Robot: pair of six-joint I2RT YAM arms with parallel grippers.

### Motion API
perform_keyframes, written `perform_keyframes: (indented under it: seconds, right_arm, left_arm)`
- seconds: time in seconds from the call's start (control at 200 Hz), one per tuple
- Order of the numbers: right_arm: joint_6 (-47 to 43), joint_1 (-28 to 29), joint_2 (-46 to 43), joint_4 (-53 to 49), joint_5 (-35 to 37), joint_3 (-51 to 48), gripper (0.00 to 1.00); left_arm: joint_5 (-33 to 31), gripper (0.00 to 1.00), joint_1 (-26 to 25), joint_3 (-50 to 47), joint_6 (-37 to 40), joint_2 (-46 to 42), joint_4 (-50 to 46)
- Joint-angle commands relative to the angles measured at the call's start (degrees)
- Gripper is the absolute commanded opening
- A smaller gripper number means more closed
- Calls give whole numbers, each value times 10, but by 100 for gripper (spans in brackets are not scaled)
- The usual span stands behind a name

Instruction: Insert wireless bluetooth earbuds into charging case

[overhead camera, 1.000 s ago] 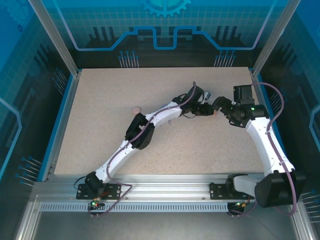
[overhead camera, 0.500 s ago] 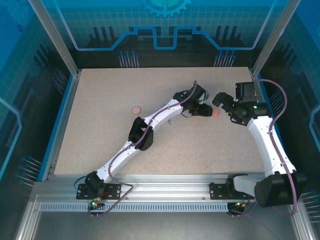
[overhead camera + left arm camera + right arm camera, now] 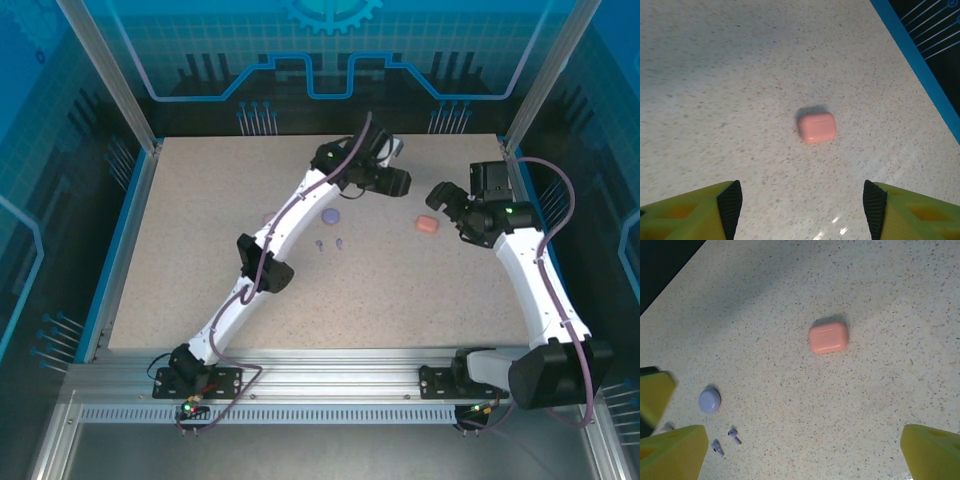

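Note:
A closed coral-red charging case (image 3: 427, 224) lies flat on the speckled table, seen also in the left wrist view (image 3: 816, 127) and the right wrist view (image 3: 828, 337). My left gripper (image 3: 400, 182) hovers behind and left of it, open and holding nothing (image 3: 802, 210). My right gripper (image 3: 438, 196) hangs just right of the case, open and holding nothing too (image 3: 802, 455). Two purple earbuds (image 3: 338, 242) (image 3: 319, 246) lie loose near the table's middle, stems showing in the right wrist view (image 3: 734, 436) (image 3: 717, 447). A closed purple case (image 3: 329, 215) (image 3: 709, 401) sits just behind them.
The left arm (image 3: 270, 250) stretches diagonally over the table's middle toward the back. The table's blue right edge (image 3: 920, 70) runs close beyond the coral case. Open tabletop lies in front of the case and across the left half.
My left gripper opened, let go of the coral case and pulled back toward the rear. The case now rests on the table. The purple case and earbuds came into view.

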Motion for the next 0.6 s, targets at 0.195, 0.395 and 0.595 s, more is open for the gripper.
perform_keyframes:
  seconds: [0.195,0.395,0.595]
  right_arm:
    - [13,32,21,22,3,2,100]
    - [7,67,71,49,-11,21,100]
    - [-6,134,198,41,-14,105,99]
  left_arm:
    - [16,71,47,-13,58,-129,-64]
    - [19,75,74,-167,92,-269,-52]
    - [-37,77,82,-262,124,-361,-55]
